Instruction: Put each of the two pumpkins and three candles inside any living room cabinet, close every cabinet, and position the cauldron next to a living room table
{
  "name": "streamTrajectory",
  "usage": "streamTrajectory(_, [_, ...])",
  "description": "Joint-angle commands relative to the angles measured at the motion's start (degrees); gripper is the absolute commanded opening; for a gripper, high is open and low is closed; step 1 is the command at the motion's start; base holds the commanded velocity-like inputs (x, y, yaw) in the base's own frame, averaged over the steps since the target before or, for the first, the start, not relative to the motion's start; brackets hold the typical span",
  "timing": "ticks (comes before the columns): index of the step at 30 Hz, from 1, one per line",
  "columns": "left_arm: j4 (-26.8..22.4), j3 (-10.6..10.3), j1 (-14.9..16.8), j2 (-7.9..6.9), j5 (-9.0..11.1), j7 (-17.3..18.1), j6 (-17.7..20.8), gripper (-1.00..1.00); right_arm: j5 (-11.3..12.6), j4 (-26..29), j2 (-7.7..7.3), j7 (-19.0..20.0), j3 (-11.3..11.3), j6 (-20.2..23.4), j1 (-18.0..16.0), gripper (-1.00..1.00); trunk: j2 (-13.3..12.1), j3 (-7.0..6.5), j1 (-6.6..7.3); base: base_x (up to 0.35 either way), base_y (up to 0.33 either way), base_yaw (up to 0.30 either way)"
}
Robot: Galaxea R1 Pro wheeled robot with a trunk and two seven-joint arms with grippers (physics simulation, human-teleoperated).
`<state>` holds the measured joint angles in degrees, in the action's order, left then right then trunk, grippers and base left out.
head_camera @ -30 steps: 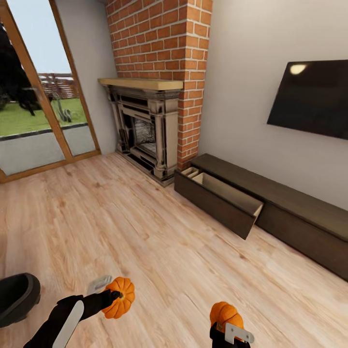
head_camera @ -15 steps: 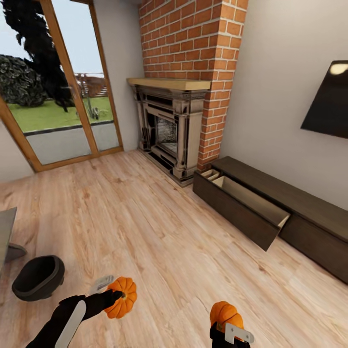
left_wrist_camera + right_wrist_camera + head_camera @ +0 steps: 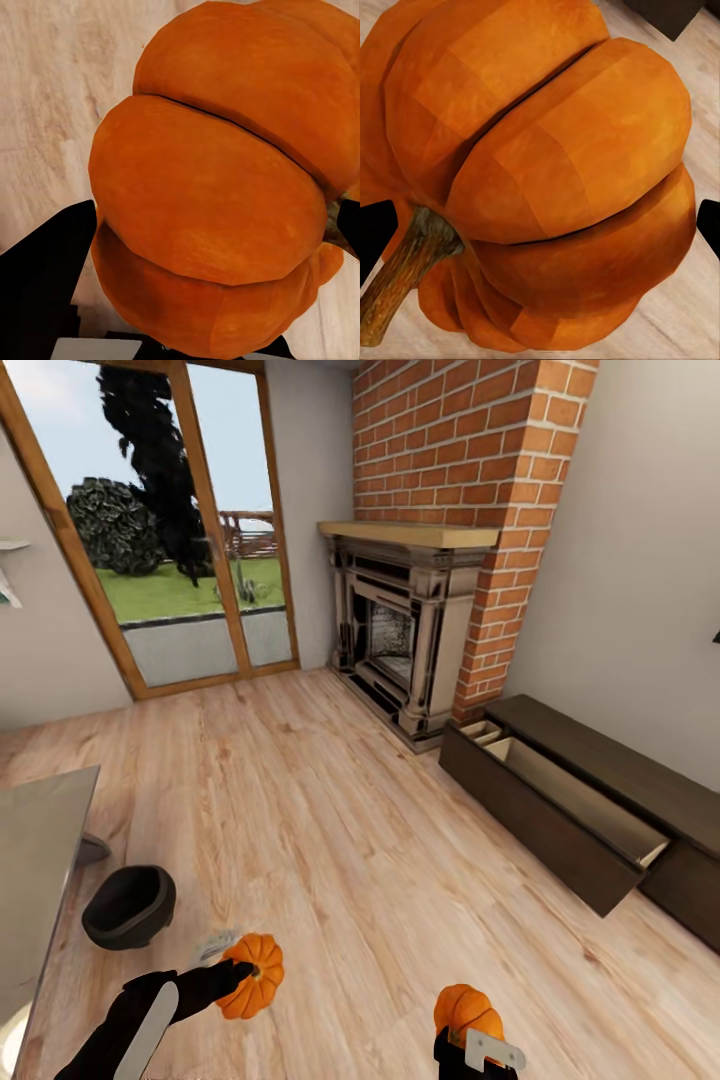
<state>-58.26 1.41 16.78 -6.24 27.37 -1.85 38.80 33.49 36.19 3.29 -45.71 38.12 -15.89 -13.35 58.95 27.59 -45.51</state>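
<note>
Each gripper holds one orange pumpkin low over the wood floor. My left gripper is shut on a pumpkin. My right gripper is shut on the other pumpkin, whose stem shows in the right wrist view. The black cauldron sits on the floor ahead to the left, beside the grey-green table. At the right stands the dark brown cabinet, with one drawer pulled open and its pale inside showing. The candles are out of view.
A brick chimney with a fireplace stands in the far corner next to the cabinet. Glass doors in wooden frames fill the far wall. Open wood floor lies between me and the cabinet.
The camera has swung left, so the room has shifted right in the picture. The cauldron and the table edge have come further into view and the wall screen has left it. Both grippers still hold their pumpkins.
</note>
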Motion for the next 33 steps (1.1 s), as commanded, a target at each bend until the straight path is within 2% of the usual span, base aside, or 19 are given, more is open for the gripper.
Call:
streamTrajectory(1, [-0.01,0.0,0.01,0.0,0.14,-0.01,-0.02,-1.0,-0.18,0.02,0.0,0.01,0.02,-0.02,-0.01,-1.0,0.0,0.0,0.0,0.169,0.0,0.292])
streamTrajectory(11, [0.23,0.0,0.01,0.0,0.14,-0.09,-0.46,-1.0,-0.26,0.02,-0.03,0.01,0.08,-0.07,-0.01,-1.0,0.0,0.0,0.0,0.276,0.0,0.254])
streamTrajectory(33, [0.26,0.0,0.01,0.0,0.14,-0.09,-0.49,-1.0,-0.27,0.02,-0.04,0.01,0.13,-0.11,-0.01,-1.0,0.0,0.0,0.0,0.321,-0.072,0.008])
